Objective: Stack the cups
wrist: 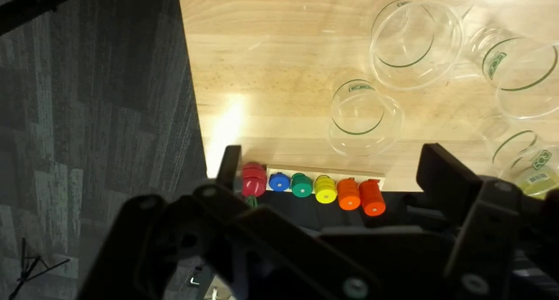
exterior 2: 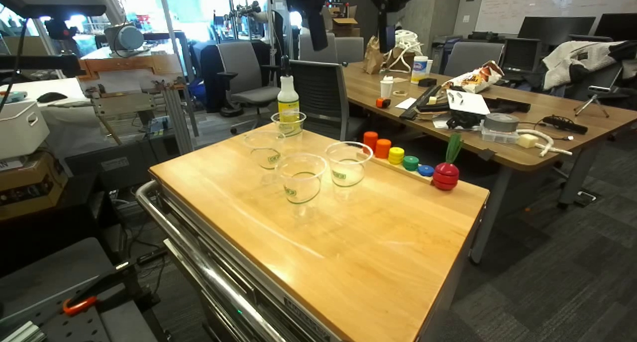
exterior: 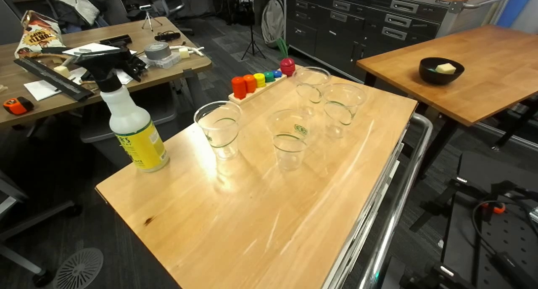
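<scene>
Spray bottle (exterior: 131, 120): on its yellow label (exterior: 143, 147) I read "R'S" and, lower, "ACE".
Cups (exterior: 290, 141): printed in green, what looks to me like "ECO".
Snack bag (exterior: 40, 34): bold lettering I can't make out.
Whiteboard (exterior 2: 557, 1): red handwriting, illegible to me.

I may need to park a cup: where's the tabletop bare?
In an exterior view, the tabletop is bare from the nearest clear cup and toy radish to the near edge. The opposite end, between spray bottle and handrail, is bare too. Crowded: among the four cups.
</scene>
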Controlling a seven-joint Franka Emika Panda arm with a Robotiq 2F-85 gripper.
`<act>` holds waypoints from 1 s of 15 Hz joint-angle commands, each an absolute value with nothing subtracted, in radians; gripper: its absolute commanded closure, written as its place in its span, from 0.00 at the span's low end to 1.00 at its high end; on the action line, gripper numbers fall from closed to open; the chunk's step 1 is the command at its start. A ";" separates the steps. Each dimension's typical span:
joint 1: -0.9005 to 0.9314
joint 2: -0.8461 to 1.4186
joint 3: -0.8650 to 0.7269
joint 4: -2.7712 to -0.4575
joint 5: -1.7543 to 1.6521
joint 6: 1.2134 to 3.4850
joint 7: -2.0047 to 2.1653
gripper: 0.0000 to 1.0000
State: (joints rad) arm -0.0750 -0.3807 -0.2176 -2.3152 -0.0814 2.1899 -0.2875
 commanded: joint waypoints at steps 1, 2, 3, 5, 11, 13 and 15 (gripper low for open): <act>-0.070 -0.252 -0.189 -2.257 -0.069 2.193 -0.281 0.00; -0.069 -0.218 -0.181 -2.251 -0.068 2.192 -0.281 0.00; -0.070 -0.178 -0.167 -2.246 -0.081 2.198 -0.271 0.00; -0.076 -0.111 -0.145 -2.235 -0.101 2.235 -0.239 0.00; -0.082 0.090 -0.116 -2.136 -0.145 2.379 -0.095 0.00; -0.083 0.142 -0.119 -2.097 -0.155 2.376 -0.065 0.00; -0.084 0.191 -0.122 -2.061 -0.157 2.368 -0.043 0.00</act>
State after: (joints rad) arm -0.0753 0.1120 -0.1249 -2.1433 -0.1372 2.3729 -0.0893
